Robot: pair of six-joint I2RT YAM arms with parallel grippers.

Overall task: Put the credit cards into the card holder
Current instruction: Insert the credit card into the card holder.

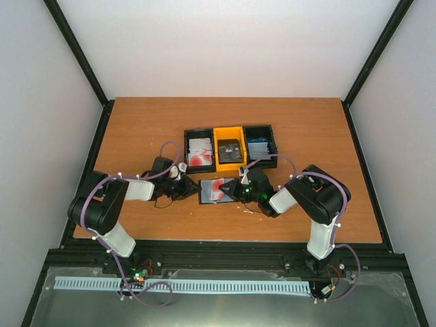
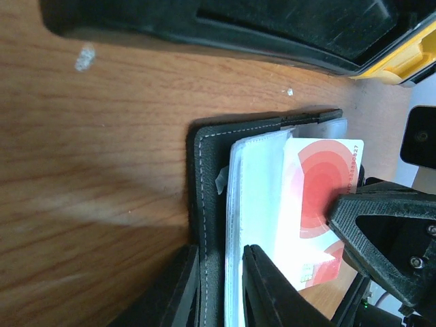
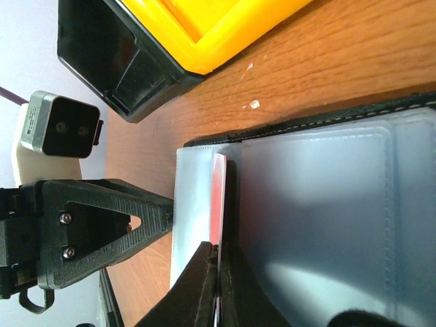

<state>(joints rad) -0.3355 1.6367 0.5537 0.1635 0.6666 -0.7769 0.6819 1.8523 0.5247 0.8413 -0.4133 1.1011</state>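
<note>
The black card holder (image 1: 208, 193) lies open on the table, pale lining up. My left gripper (image 1: 193, 190) is part open at its left edge; in the left wrist view the gripper (image 2: 221, 293) is at the black cover (image 2: 208, 177) and the clear sleeves. My right gripper (image 1: 238, 190) is shut on a white credit card with a red blotch (image 1: 219, 189), held over the open holder. In the right wrist view the gripper (image 3: 218, 276) pinches that card (image 3: 218, 197) edge-on at a sleeve of the lining (image 3: 320, 204). The card (image 2: 317, 197) lies partly over the sleeves.
Three bins stand in a row behind the holder: a black one with white-red cards (image 1: 199, 151), a yellow one with dark cards (image 1: 230, 150), a black one with blue cards (image 1: 259, 146). The yellow bin (image 3: 204, 27) is close beyond the holder.
</note>
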